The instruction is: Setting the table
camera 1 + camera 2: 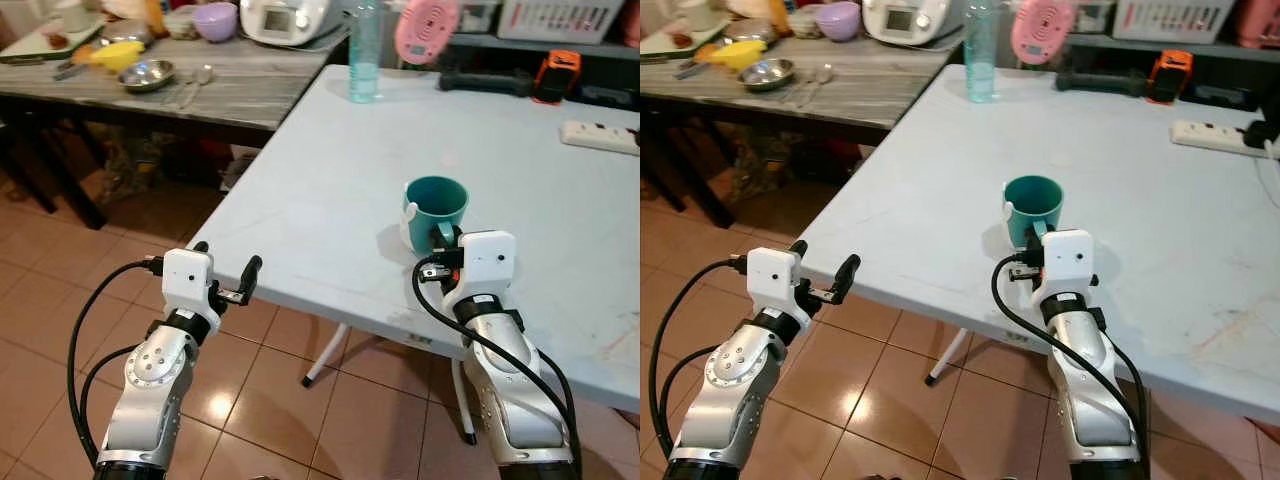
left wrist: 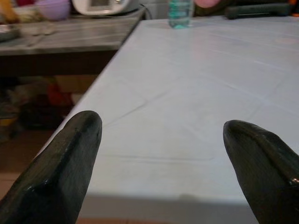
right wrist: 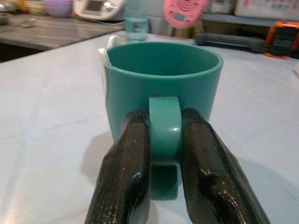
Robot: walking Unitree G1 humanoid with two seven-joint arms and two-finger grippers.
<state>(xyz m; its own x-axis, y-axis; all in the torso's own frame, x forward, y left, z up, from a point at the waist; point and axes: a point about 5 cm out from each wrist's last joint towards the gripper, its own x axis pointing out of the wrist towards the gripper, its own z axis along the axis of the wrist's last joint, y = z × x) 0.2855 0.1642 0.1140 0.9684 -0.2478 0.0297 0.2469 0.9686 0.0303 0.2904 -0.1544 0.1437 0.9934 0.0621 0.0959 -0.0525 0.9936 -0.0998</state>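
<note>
Pale table (image 1: 330, 180), teal mug (image 1: 436, 203) handle pinched by right hand (image 3: 164, 135); left hand (image 1: 228, 278) wide open, empty.

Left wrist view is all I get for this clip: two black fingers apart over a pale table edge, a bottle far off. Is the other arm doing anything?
Observer: Yes. The right gripper is shut on the handle of a teal mug, one finger on each side of it.
Operator: Is the mug in the air or down?
Observer: It is held upright just above the white table, near the front edge, with its shadow off to its left.
Operator: Anything in the mug?
Observer: From the head cameras it looks empty; a white piece runs along its outer side.
Operator: And where is my left gripper relative to the table?
Observer: The left gripper hangs open off the table's near corner, over the tiled floor.
</note>
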